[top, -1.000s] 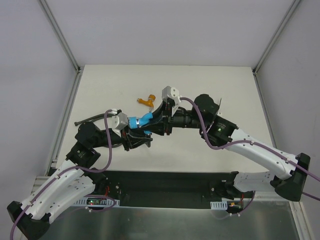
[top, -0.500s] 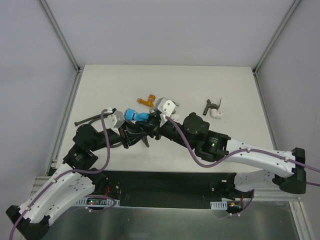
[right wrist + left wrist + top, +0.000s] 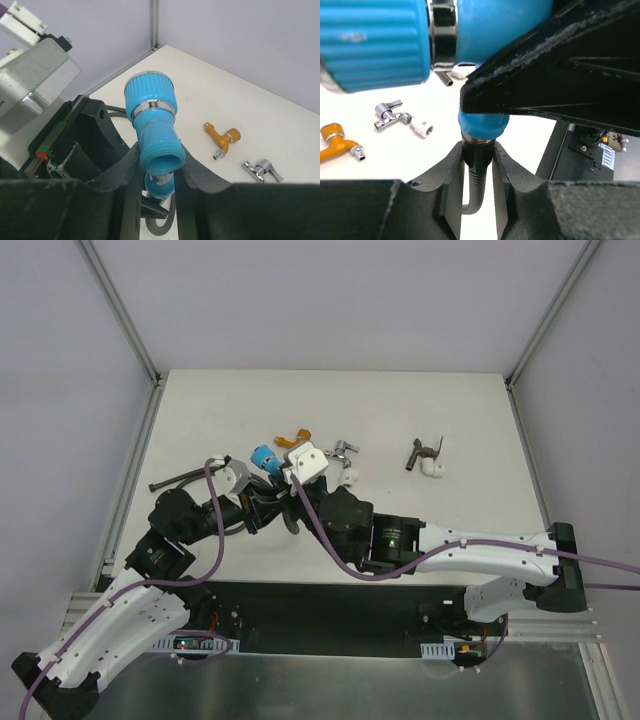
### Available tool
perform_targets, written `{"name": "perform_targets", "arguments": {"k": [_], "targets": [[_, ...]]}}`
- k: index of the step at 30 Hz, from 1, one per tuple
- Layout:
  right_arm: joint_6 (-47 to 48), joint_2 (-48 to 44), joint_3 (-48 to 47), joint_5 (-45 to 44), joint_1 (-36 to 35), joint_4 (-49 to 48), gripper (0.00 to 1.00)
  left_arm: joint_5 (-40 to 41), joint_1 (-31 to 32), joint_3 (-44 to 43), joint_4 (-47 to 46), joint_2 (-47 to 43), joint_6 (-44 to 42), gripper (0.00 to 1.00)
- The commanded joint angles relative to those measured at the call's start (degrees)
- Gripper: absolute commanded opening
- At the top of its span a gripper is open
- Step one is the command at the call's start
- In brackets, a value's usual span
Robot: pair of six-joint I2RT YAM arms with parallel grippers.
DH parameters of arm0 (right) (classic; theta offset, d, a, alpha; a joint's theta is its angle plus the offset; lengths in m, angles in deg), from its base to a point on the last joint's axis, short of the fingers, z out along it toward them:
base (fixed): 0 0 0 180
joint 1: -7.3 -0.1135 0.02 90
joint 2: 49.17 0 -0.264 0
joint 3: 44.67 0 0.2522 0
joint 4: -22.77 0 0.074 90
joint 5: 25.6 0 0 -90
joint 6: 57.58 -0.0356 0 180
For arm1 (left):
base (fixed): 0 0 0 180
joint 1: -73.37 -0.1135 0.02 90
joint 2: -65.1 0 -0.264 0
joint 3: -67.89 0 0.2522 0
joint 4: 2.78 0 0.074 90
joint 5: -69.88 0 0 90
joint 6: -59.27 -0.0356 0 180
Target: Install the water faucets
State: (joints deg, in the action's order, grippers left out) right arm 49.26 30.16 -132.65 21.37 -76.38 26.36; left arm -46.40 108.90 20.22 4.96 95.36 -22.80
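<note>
1. Right gripper, clamped on the blue faucet, has turned with its arm in the overhead view; the faucet now sits left of centre, turned more upright.
2. Left gripper remains pinched on the hose end beneath the faucet.
3. Assessment: faucet-to-hose joining in progress, seating unconfirmed.

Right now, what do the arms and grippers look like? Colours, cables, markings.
The left arm and right arm have white link shells with black joints; a purple cable loops along each. The left gripper and right gripper have matte black, scuffed fingers. A green light glows on the right arm.
</note>
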Motion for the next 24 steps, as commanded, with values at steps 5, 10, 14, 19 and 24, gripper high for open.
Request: {"name": "perform_targets", "arguments": {"k": [5,10,14,19,24], "targets": [[-4.7,2.8,-3.8,-8.1,-1.0,8.9,0.02,4.1,-0.5,-1.4,-7.2,-2.2,-2.9,0.00],[-4.8,2.5,-4.4,-6.2,-1.0,9.5,0.02,3.5,-0.5,-1.3,-7.1,-2.0,-4.2,0.00],[-5.7,1.7,-5.1,-4.3,-1.0,12.0,0.02,2.4,-0.4,-1.1,-7.0,-1.9,-6.2,0.00],[-9.7,-0.7,-4.8,2.1,0.8,14.8,0.02,1.2,-0.3,-0.3,-7.8,-1.5,-9.0,0.00],[-9.9,-2.2,-4.4,3.6,1.1,15.3,0.02,1.0,-0.2,0.8,-9.0,-1.0,-10.1,0.00]]}}
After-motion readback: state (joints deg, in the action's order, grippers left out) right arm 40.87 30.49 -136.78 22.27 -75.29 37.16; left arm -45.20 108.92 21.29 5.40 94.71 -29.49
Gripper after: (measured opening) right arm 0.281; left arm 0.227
